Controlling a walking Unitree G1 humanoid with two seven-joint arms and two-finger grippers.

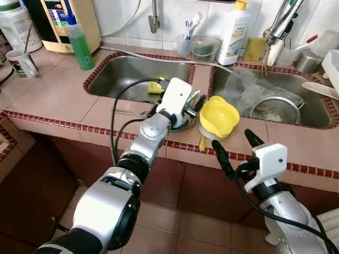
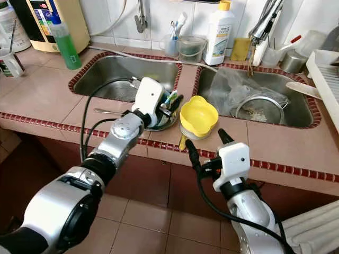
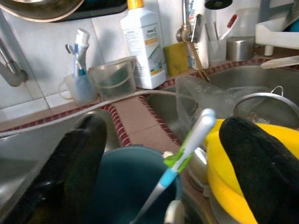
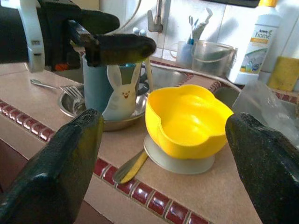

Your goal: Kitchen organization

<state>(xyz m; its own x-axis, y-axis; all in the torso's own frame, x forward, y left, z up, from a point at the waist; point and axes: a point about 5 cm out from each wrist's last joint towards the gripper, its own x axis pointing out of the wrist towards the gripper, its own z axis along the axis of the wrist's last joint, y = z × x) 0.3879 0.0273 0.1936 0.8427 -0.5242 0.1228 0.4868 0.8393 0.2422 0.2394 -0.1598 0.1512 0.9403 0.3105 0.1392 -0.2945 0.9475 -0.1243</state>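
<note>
The left gripper (image 3: 159, 154) reaches over the tiled table (image 1: 53, 92) at the strip between the two sinks, its fingers (image 3: 74, 158) spread wide on either side of a blue cup (image 4: 100, 86) with a white rabbit on its side. They straddle the cup's rim, but whether they touch it cannot be told. A green and blue toothbrush (image 3: 184, 154) leans out of the cup. The cup stands in a shallow steel dish (image 4: 121, 119), with a fork (image 4: 58, 88) lying just beside it on the table.

Close to the dish's right sits a yellow bowl (image 1: 219, 116) on a pale round base, and a yellow-handled utensil (image 4: 131, 167) pokes out from under it toward the table edge. The right gripper (image 1: 235, 148) hangs in front of the table edge, near the yellow bowl but apart from it, fingers (image 4: 70, 154) wide and holding nothing.

Behind, the right sink (image 1: 318, 119) holds a clear plastic bag (image 1: 243, 87) and a wire strainer (image 1: 275, 108). Along the back wall stand a white detergent bottle (image 1: 234, 34), a clear tub (image 1: 205, 47), a cup of toothbrushes (image 1: 184, 42), and a green bottle (image 1: 80, 42) at the left.
</note>
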